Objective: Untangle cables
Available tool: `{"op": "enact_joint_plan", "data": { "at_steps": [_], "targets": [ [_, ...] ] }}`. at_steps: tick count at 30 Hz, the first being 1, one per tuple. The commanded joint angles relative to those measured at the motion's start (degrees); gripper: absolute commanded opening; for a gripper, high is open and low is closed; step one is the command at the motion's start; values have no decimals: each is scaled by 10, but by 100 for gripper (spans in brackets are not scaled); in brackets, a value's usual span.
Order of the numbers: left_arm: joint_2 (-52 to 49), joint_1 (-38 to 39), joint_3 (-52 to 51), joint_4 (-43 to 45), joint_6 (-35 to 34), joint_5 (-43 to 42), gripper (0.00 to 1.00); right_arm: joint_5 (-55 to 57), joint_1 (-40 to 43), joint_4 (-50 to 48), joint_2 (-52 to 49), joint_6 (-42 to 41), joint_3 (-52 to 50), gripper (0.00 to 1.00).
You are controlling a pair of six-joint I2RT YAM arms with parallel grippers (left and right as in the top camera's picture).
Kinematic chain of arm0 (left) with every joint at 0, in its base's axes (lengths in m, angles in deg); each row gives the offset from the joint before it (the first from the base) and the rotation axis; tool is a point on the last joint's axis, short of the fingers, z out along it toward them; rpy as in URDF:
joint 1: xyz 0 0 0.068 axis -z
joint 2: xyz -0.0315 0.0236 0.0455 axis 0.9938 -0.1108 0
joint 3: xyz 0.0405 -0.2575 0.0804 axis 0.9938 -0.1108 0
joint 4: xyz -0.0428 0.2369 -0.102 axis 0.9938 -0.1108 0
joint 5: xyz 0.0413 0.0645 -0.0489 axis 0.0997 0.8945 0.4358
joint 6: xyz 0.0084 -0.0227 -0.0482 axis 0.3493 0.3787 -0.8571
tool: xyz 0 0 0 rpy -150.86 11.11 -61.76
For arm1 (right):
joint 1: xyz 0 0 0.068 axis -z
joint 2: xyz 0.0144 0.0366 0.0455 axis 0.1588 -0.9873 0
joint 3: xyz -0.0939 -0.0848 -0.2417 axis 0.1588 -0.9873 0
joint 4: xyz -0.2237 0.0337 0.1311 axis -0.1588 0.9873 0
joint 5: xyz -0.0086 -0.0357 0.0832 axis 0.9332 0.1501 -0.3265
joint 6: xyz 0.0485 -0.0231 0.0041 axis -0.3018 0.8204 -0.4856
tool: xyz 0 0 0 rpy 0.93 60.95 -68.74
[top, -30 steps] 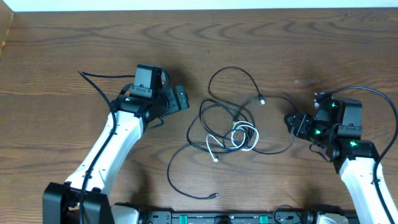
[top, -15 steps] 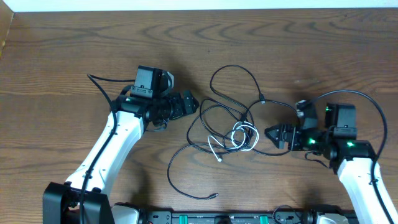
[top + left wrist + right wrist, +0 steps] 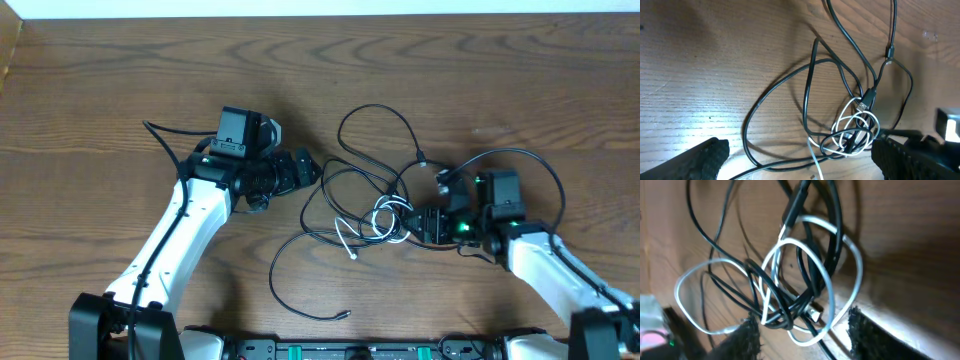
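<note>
Thin black cables (image 3: 372, 200) sprawl in loose loops at the centre of the brown wooden table (image 3: 120, 80), knotted through a coiled white cable (image 3: 392, 221). At three o'clock, right jaws half spread, straddling that knot. At ten o'clock, left jaws spread wide, holding nothing.

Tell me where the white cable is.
In the overhead view, the white cable is coiled right of centre among the black cables, directly before the right gripper.
</note>
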State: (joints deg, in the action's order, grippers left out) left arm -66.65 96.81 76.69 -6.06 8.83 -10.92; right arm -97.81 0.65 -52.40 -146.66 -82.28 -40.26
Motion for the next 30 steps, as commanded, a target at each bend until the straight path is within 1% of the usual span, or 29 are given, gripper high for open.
{"op": "enact_joint_plan", "data": {
  "at_steps": [1,3,4,5,8,10,13,15,18,19,22,26,28,30],
  "targets": [
    [-3,-1,1,-3,1,-9,98,-3,-12,-7,-22,-19,-4,26],
    [-3,-1,1,-4,1,-9,98,-3,-11,-9,-22,-20,-4,17],
    [-3,-1,1,-4,1,-9,98,-5,-10,-12,-22,-20,-4,6],
    [-3,-1,1,-4,1,-9,97,-10,-9,-18,-22,-20,-4,1],
    [-3,-1,1,-4,1,-9,98,-31,-8,-36,-20,-20,-3,1],
    [-3,-1,1,-5,1,-9,98,-68,-8,-48,-16,-20,-2,1],
    [-3,-1,1,-10,1,-10,98,-170,-4,-80,4,-20,5,1],
    [-3,-1,1,-12,10,-31,98,-238,2,-113,26,-24,14,1],
    [-3,-1,1,-10,76,-100,98,-264,9,-162,71,-78,31,1],
    [-3,-1,1,-10,120,-146,98,-263,10,-195,103,-99,43,1],
    [-3,-1,1,-9,212,-260,98,-242,10,-234,146,-113,62,1],
    [-3,-1,1,-3,321,-392,97,-203,10,-234,177,-118,83,1],
    [-3,-1,1,0,350,-426,98,-192,12,-235,183,-137,96,1],
    [-3,-1,1,7,353,-441,98,-193,14,-239,183,-140,112,1]
  ]
}}
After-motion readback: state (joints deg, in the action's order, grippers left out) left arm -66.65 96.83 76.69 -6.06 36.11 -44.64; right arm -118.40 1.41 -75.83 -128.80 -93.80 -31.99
